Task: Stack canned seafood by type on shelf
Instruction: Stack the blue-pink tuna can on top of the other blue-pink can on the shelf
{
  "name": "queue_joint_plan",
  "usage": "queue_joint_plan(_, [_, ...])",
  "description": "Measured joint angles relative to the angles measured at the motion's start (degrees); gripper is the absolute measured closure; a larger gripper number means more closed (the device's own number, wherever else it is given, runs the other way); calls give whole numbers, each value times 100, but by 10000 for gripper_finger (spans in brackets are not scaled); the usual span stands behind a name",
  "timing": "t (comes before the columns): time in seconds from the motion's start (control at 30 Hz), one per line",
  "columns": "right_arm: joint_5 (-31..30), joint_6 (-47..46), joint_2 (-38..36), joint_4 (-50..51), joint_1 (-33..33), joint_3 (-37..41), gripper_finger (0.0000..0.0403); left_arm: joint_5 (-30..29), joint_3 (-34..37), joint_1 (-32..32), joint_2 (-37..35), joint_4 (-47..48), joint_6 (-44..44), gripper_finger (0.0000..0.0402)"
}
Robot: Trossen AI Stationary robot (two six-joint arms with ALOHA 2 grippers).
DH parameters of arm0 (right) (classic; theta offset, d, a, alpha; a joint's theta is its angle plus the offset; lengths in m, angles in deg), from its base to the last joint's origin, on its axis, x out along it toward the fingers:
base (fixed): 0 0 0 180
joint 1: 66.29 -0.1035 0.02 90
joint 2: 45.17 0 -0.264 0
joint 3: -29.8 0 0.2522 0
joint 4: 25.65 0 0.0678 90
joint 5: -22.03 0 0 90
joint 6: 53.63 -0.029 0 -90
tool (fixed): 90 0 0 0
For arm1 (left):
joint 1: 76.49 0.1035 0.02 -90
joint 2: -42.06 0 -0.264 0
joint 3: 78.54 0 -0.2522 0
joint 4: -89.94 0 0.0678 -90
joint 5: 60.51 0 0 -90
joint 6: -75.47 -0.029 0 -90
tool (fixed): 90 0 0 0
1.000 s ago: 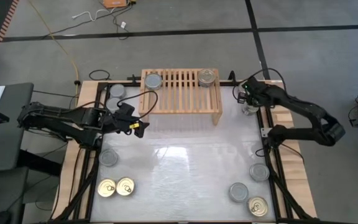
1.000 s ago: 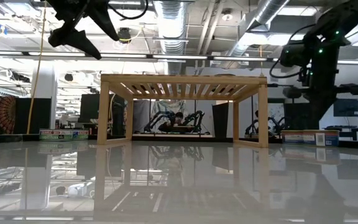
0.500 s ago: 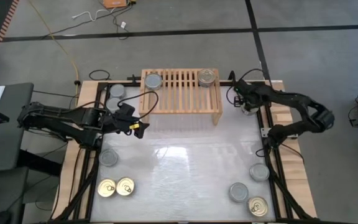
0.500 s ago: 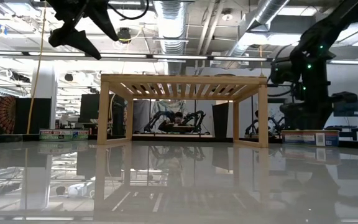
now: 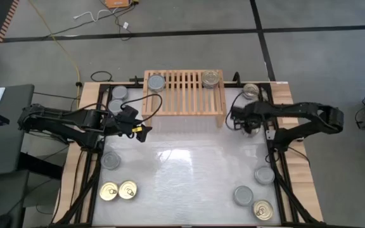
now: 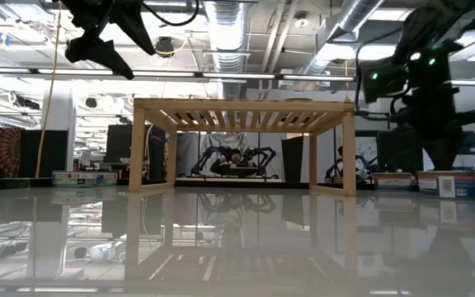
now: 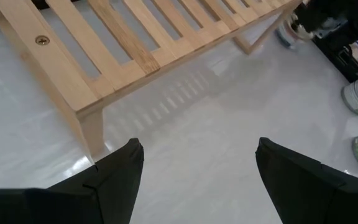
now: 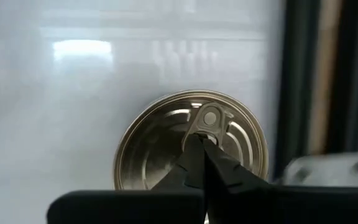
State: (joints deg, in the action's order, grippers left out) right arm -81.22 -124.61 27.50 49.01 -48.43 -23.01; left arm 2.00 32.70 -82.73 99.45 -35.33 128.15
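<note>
The light-wood shelf (image 5: 184, 95) stands at the table's far middle. It carries a silver-topped can (image 5: 156, 82) at its left end and another can (image 5: 211, 78) at its right end. My right gripper (image 5: 246, 121) is just right of the shelf's near right leg, shut on a gold pull-ring can (image 8: 148, 149). My left gripper (image 5: 142, 131) hovers open by the shelf's near left leg (image 7: 92, 134), with nothing between its fingers (image 7: 120, 177). More cans rest flat on the table along both sides. My right gripper pinches the gold can's pull ring (image 8: 211, 117) between its two shut fingertips, coming from above and pointing down. The can sits below the fingers with its top (image 8: 166, 134) facing up. The low view shows this gripper (image 6: 371, 81) about a can's height above the table.
Two silver cans (image 5: 118, 98) lie left of the shelf and one (image 5: 111, 159) nearer. Two gold ones (image 5: 118, 190) sit at the near left. A can (image 5: 251, 90) lies at the far right. Two silver cans (image 5: 264, 175), (image 5: 243, 195) and a gold one (image 5: 263, 210) sit at the near right.
My right gripper has gone from the table's far right edge toward the near edge and a little left, ending beside the shelf's right leg with the gold can under it. A can at the far right, hidden by the arm before, now shows.
</note>
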Motion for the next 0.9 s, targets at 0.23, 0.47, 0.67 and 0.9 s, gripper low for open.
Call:
queue_joint_plan(0.23, [243,-2375,-26,-561,-2381,-7,387,24,1,0,0,-4,-75,104])
queue_joint_plan(0.47, [-62,-3940,239,-2345,-3870,-74,387,170,0,0,0,-29,-146,104])
queue_joint_plan(0.67, [-281,-3529,1519,-3385,-3963,-755,387,197,0,-19,130,-283,-4,104])
queue_joint_plan(0.9, [-633,-2091,2463,-3114,-3814,-2131,386,323,0,-329,628,-630,349,104])
